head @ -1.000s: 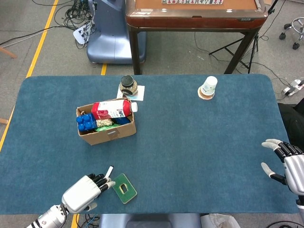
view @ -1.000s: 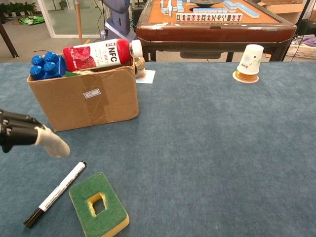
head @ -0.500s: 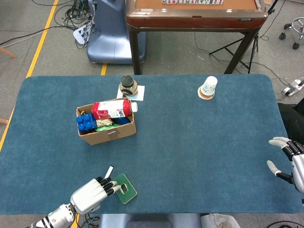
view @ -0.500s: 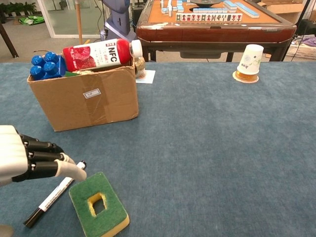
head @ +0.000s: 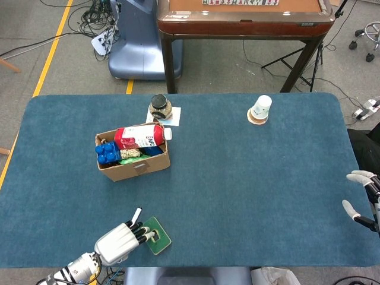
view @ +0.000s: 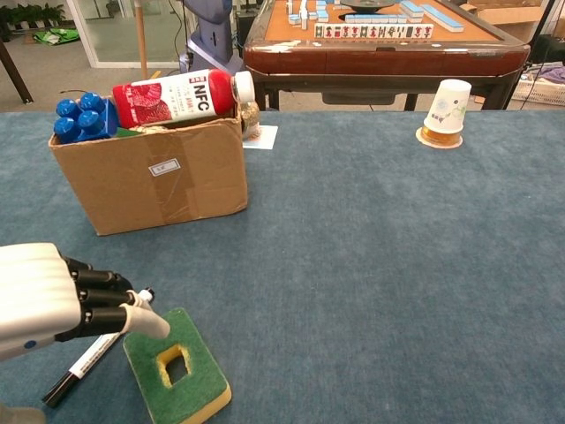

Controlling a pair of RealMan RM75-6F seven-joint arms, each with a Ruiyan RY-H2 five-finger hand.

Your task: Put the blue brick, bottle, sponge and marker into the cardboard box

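Observation:
The cardboard box (head: 136,168) (view: 150,177) stands at the table's left middle. A red-labelled bottle (head: 141,137) (view: 177,95) lies across its top and the blue brick (head: 105,153) (view: 81,117) sits in its left end. Near the front edge lies the green sponge (head: 155,235) (view: 177,367) with a hole in its middle. The black-and-white marker (head: 136,215) (view: 88,358) lies just left of it. My left hand (head: 119,243) (view: 53,300) hovers over the marker, holding nothing, its fingertips (view: 146,322) at the sponge's near-left edge. My right hand (head: 363,199) is spread and empty at the table's right edge.
An upturned paper cup (head: 259,110) (view: 447,108) sits on a coaster at the back right. A small jar (head: 160,107) stands on white paper behind the box. A wooden mahjong table (head: 243,18) stands beyond the far edge.
My left hand has come down toward the table, its fingertips reaching the sponge's edge. My right hand has drawn back toward the right edge.

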